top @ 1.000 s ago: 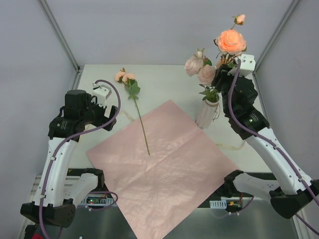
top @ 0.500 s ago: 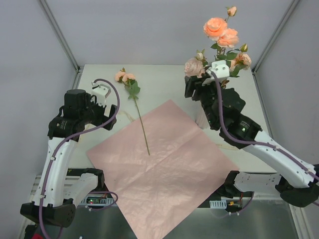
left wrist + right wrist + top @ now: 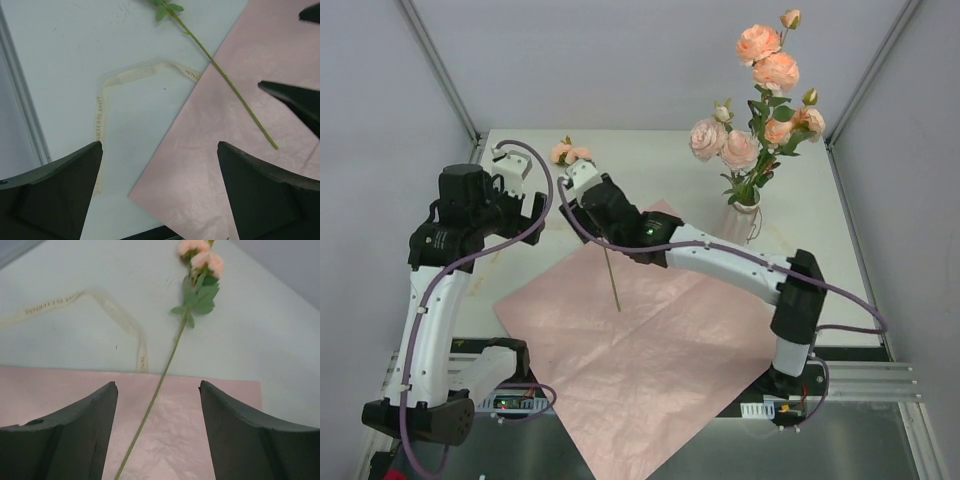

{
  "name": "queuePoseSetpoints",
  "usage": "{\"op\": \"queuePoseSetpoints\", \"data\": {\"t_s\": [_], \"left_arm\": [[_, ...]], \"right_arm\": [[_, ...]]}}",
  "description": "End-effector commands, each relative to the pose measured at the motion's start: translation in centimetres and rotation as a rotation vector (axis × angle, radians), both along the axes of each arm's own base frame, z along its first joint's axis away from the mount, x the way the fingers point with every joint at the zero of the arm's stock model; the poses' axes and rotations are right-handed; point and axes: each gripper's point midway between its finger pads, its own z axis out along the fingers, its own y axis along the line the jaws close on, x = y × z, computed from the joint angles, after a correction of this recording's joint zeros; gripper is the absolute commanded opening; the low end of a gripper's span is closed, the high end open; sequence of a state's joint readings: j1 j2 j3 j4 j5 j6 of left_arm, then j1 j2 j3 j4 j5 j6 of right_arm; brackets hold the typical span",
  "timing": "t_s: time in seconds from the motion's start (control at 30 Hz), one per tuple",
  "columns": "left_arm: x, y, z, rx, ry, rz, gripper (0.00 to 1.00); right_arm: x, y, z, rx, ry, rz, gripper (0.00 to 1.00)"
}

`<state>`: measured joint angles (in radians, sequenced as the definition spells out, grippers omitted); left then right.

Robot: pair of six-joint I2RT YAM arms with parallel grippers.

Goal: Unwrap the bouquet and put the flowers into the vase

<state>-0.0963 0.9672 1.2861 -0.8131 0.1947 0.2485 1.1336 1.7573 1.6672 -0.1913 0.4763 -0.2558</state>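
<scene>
Covering much of the bench [image 3: 660,160], the pink paper [image 3: 650,340] is laid flat, and the vase [image 3: 735,232], filled with flowers [image 3: 750,140], is stood at its 2 o'clock. One loose rose [image 3: 172,347] is laid at 11 o'clock, its stem run from 11 to 5 o'clock under the right pincer [image 3: 157,385], spread and empty, the nearer one. The left pincer [image 3: 159,145] is held wide, empty. A ribbon [image 3: 125,76] is laid just beside the stem.
</scene>
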Motion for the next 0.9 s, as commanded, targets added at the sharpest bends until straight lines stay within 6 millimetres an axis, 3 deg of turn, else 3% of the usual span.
{"op": "queuePoseSetpoints", "data": {"t_s": [0.0, 0.13, 0.27, 0.3, 0.33, 0.4, 0.43, 0.47, 0.53, 0.57, 0.6, 0.63, 0.87], "left_arm": [[0.9, 2.2, 0.3, 0.025, -0.017, 0.102, 0.99], [1.8, 5.5, -0.1, 0.049, -0.009, 0.230, 0.99], [2.4, 6.6, -1.1, 0.017, 0.015, 0.245, 0.99], [2.7, 6.7, -1.9, 0.017, 0.033, 0.242, 0.99], [2.8, 6.8, -2.3, 0.024, 0.040, 0.229, 0.99], [2.9, 6.3, -3.2, 0.013, 0.062, 0.197, 0.99], [2.9, 6.1, -3.4, 0.015, 0.064, 0.176, 0.99], [3.0, 6.0, -3.6, 0.012, 0.065, 0.165, 0.99], [2.9, 5.6, -3.9, 0.005, 0.069, 0.138, 0.99], [2.9, 5.6, -4.0, 0.006, 0.071, 0.136, 0.99], [2.9, 5.5, -4.2, 0.005, 0.075, 0.131, 0.99], [2.9, 5.6, -4.2, 0.005, 0.076, 0.130, 0.99], [2.9, 5.1, -4.6, -0.008, 0.084, 0.100, 0.99]], "right_arm": [[-0.2, 2.6, -5.4, -0.044, 0.159, 0.053, 0.70], [1.3, 3.7, -10.5, -0.067, 0.257, 0.045, 0.70], [3.2, 4.5, -13.3, -0.089, 0.293, 0.026, 0.70], [3.8, 4.6, -13.5, -0.087, 0.296, 0.020, 0.70], [4.8, 4.4, -15.2, -0.107, 0.316, 0.000, 0.70], [6.3, 4.8, -15.3, -0.090, 0.320, -0.004, 0.70], [7.5, 4.3, -17.0, -0.097, 0.346, -0.029, 0.69], [7.9, 4.8, -16.8, -0.069, 0.366, -0.012, 0.68], [9.2, 4.6, -18.3, -0.070, 0.393, -0.026, 0.66], [9.3, 4.6, -18.8, -0.083, 0.407, -0.021, 0.66], [9.9, 5.0, -18.1, -0.071, 0.394, -0.019, 0.66], [10.3, 4.8, -19.5, -0.093, 0.409, -0.028, 0.65], [10.9, 4.0, -21.8, -0.103, 0.470, -0.037, 0.62]]}}
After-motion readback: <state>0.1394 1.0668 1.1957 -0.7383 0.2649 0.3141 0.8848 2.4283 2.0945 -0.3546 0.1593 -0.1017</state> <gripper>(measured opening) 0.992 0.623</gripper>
